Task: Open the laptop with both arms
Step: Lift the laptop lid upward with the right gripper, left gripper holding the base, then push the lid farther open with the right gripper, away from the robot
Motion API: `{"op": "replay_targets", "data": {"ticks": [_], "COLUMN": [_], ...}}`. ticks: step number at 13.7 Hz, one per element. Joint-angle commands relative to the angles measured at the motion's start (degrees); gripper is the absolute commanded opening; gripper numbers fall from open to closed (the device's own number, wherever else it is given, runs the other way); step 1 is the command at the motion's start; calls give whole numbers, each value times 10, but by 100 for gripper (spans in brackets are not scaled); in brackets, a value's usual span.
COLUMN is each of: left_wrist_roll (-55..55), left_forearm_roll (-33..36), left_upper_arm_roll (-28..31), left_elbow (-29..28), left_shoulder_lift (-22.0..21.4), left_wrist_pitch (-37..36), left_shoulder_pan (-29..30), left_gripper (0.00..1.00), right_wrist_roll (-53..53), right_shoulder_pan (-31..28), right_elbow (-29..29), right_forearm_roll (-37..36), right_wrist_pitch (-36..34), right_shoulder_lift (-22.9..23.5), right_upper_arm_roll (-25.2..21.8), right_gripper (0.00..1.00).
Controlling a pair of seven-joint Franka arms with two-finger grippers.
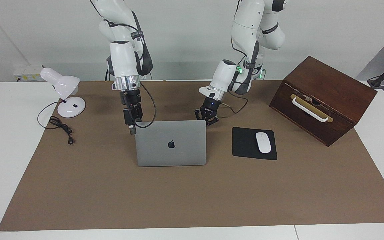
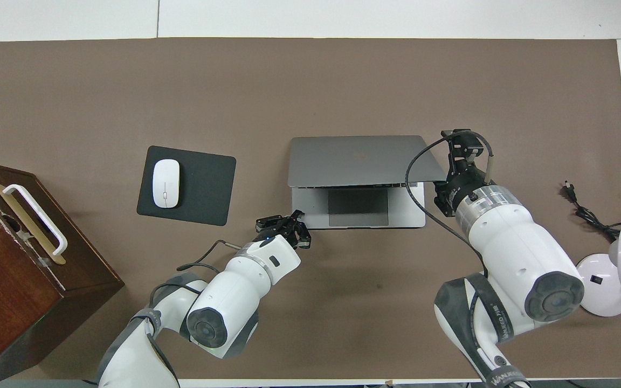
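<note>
Two white jointed arms [image 1: 125,50] with black joint bands, silver wrist rings, looping black cables, one green light.

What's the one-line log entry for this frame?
laptop: lid partly raised | left pincer: shut, at base corner | right pincer: open, at lid corner | mouse pad: beside laptop
</note>
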Motion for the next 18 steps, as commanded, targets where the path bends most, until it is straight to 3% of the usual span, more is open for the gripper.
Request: {"op": "replay_targets", "data": {"ticks": [1, 18], "left_wrist_roll": [9, 9], "left_forearm_roll": [-10, -10], "left_upper_arm_roll": [4, 4], "left_elbow": [10, 10], "left_shoulder_lift": [36, 36], "left_wrist_pitch": [5, 5], "left_shoulder_pan": [-7, -7], "left_gripper": [0, 0], "right_wrist_roll": [11, 10], "right_shoulder_pan": [-5, -9], "right_elbow": [49, 184], "right_forearm_roll": [-16, -68], "right_wrist_pitch": [-36, -89], "right_shoulder_lift": [31, 147], "right_upper_arm_roll": [5, -20], "right_gripper": [100, 100]}}
